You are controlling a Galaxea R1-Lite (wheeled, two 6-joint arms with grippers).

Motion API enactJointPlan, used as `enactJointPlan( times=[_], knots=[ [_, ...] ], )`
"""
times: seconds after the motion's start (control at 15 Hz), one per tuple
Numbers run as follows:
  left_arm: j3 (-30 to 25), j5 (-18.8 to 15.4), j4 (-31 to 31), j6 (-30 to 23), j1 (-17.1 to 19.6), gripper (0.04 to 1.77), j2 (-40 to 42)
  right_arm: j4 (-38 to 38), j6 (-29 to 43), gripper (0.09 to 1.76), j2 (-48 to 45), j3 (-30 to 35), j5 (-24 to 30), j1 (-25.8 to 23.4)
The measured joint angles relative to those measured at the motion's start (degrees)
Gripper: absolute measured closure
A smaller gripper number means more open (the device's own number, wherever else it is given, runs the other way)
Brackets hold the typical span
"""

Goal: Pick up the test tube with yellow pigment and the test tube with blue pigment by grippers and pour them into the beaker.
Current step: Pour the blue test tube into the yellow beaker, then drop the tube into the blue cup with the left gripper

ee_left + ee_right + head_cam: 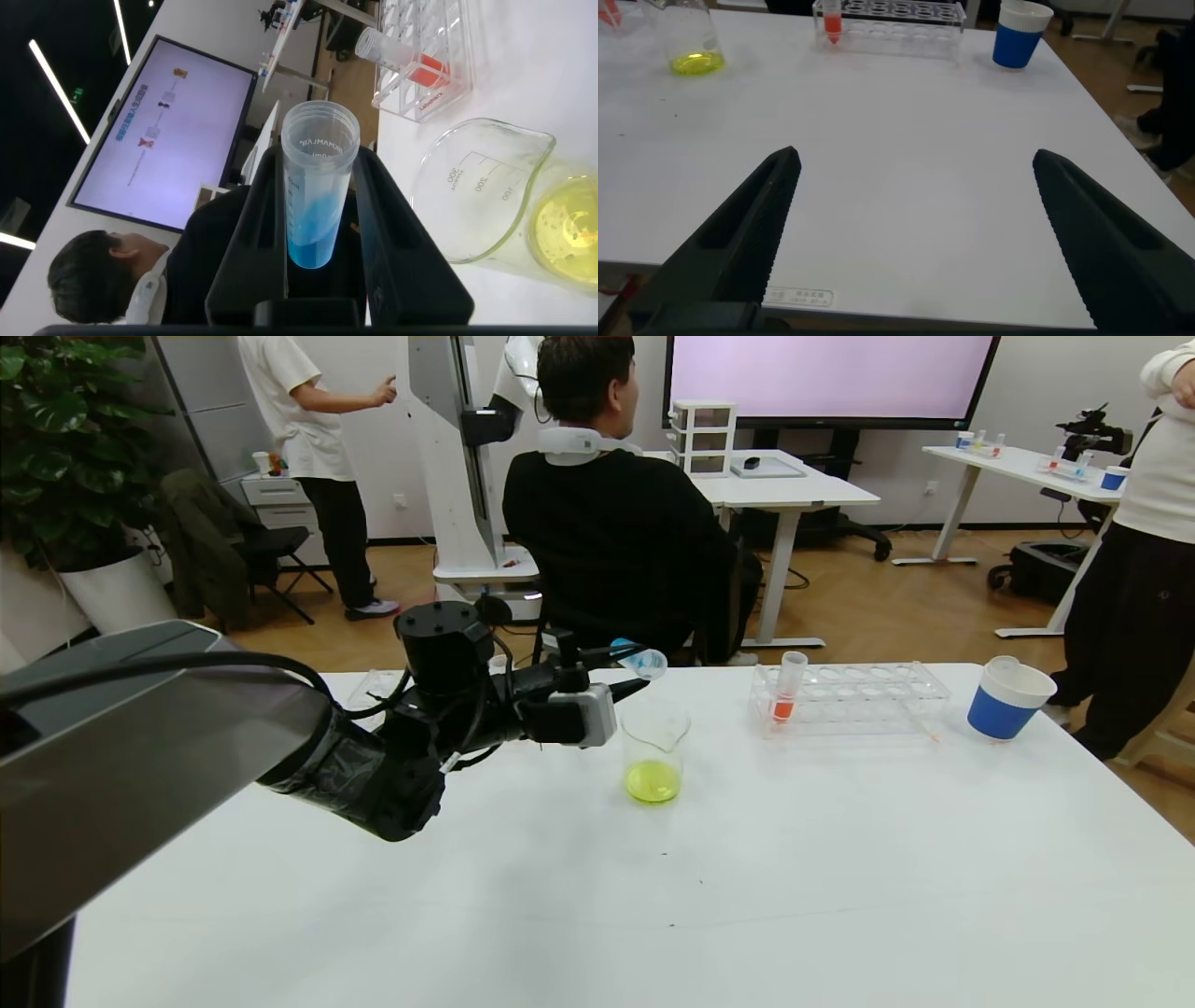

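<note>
Here, in the head view, the left gripper [624, 674] is clamped on the test tube with blue pigment [642, 660], tilted above the beaker [653, 753], which holds yellow liquid at mid worktop [597, 896]; right of it stands a clear rack [851, 696] with an orange-red tube [786, 688], then a blue cup [1006, 697]. In the left wrist view, black fingers [388, 233] squeeze the tube; the beaker sits just beside. In the right wrist view, the right gripper [910, 233] hangs spread apart over the near worktop.
</note>
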State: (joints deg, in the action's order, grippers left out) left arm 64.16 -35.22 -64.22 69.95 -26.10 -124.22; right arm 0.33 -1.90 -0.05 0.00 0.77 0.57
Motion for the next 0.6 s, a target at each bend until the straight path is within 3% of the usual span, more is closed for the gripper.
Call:
enactJointPlan(
  times=[0.6],
  knots=[
    [4.02,-4.3,0.17,12.13,0.85,1.35,-3.56,0.0,0.0,0.11,0.0,0.0,-0.02,0.02]
  ],
)
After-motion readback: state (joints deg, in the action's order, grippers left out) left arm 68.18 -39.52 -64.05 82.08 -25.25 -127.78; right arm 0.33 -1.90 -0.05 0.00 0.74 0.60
